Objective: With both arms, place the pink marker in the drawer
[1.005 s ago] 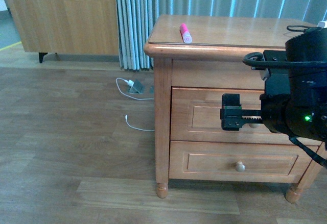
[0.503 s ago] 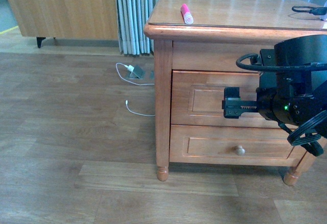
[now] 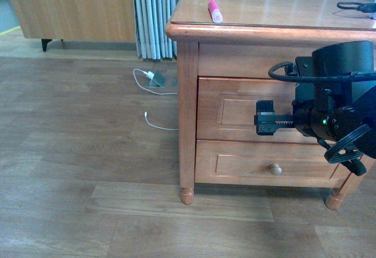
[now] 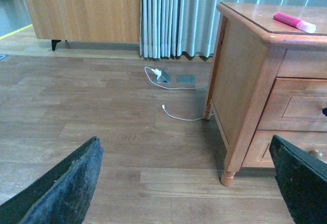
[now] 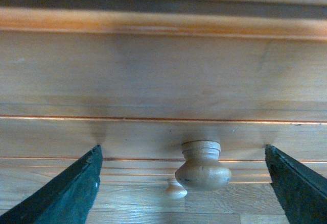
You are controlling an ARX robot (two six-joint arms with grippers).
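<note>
Marker: a short, stubby bright pink marker (image 3: 215, 11) with a paler cap end lies on its side on top of the nightstand. It sits toward the left part of the top and close to the front edge. Nothing touches it, and it is well apart from both grippers.
Nightstand: a honey-coloured wooden nightstand (image 3: 187, 123) with turned feet and two drawers, one above the other, stands on the wood-plank floor (image 3: 76, 170).
Drawer: the upper honey-coloured wooden drawer (image 3: 229, 108), with a recessed panel front, is pushed fully shut, so none of its inside shows.
Knob: the round pale wooden knob (image 5: 203, 167) on that upper front is hidden behind the arm from the front but plain in the right wrist view.
Right gripper: the boxy black right gripper (image 5: 182, 150) is held level, close in front of the upper drawer. Its fingers are spread wide with the knob between them, and neither finger touches it.
Left gripper: the black left gripper (image 4: 184, 141) has its fingers spread wide and holds nothing. It is well above the floor, off to the nightstand's left side.
Tabletop extras: a looped black cable (image 3: 352, 5) lies at the far right of the top.
Floor extras: a loose white cable (image 3: 157, 126) lies near the nightstand's left leg.
Background: grey-blue pleated curtains (image 3: 153, 17) hang beside a pale wooden cabinet (image 3: 70, 5).
</note>
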